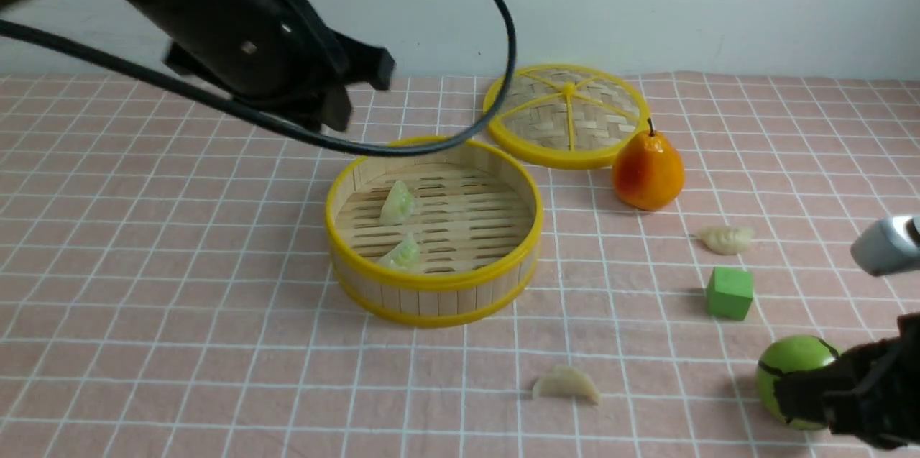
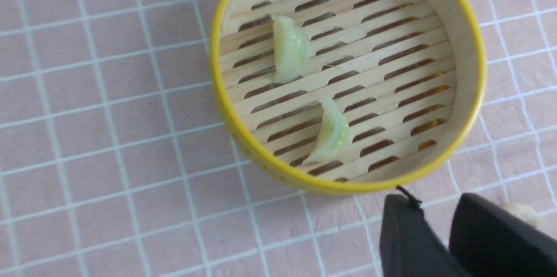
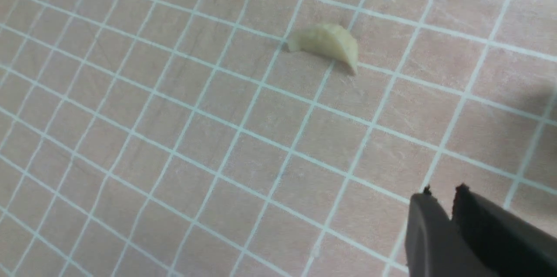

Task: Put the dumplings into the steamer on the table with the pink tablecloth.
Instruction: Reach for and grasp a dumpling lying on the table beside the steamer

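Mid-table on the pink tablecloth (image 1: 180, 264), the steamer (image 1: 431, 298), uncovered, with one pale green dumpling (image 1: 397, 203) on its slatted floor and a second green dumpling (image 1: 402, 254) close to the near wall, the pair apart. Caught from the front: the woven lid (image 1: 568, 116) flat toward the far edge of the table (image 1: 108, 386), an orange pear (image 1: 647, 170) upright just beside it, a cream dumpling (image 1: 727, 239) toward the right edge with a green cube (image 1: 729, 292) near it, a green ball (image 1: 794, 364) by the near right corner, partly hidden by the dark right arm (image 1: 870, 400), and a second cream dumpling (image 1: 566, 383) alone toward the near edge, well apart from the steamer. Blurred in that view, the left arm (image 1: 237, 34), raised over the far left side, with a black cable (image 1: 503, 48) looping down in front of the steamer's far rim; fingers unreadable from there. Settled by the left wrist view: left gripper (image 2: 437, 207) over bare cloth just outside the steamer, fingers partly open, a clear gap at the tips. Offered by the right wrist view alone: a close look at the near-edge cream dumpling on the grid, and the right gripper (image 3: 444, 196) apart from it, fingers slightly open. Behind the far edge, a plain pale wall (image 1: 719, 5).
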